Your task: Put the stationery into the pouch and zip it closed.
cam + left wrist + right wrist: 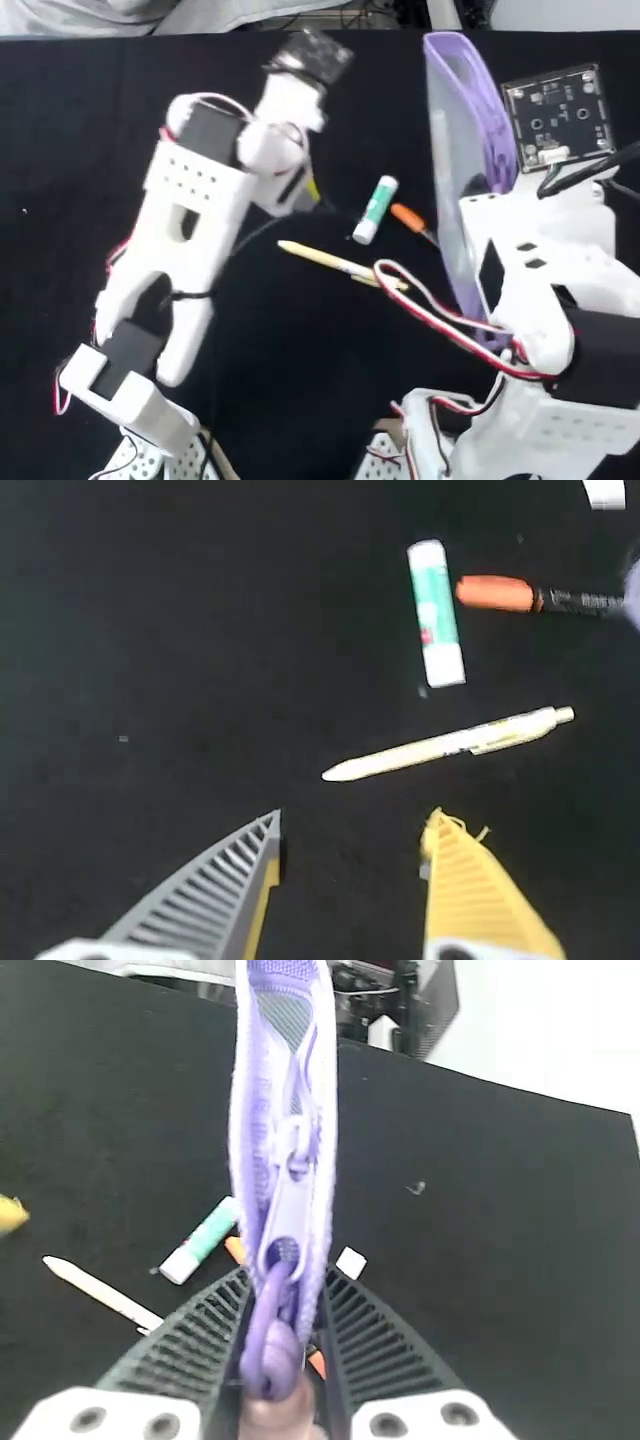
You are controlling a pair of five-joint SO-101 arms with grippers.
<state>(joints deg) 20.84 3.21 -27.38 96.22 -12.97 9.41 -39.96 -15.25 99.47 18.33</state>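
The purple pouch [468,140] stands on edge at the right, and my right gripper [283,1295] is shut on its zipper end [285,1160]. On the black mat to its left lie a green-and-white glue stick [375,208], an orange marker [408,218] and a cream pen [340,265]. My left gripper [350,830] hangs open over the mat, a little short of the pen [450,745], with nothing between its grey and yellow fingers. Beyond the pen are the glue stick [436,613] and the marker [530,597].
A small white scrap [350,1262] lies on the mat beside the pouch. Red and white cables [430,305] loop from the right arm close to the pen's clip end. The black mat [80,120] is bare at the far left; its back edge runs along the top.
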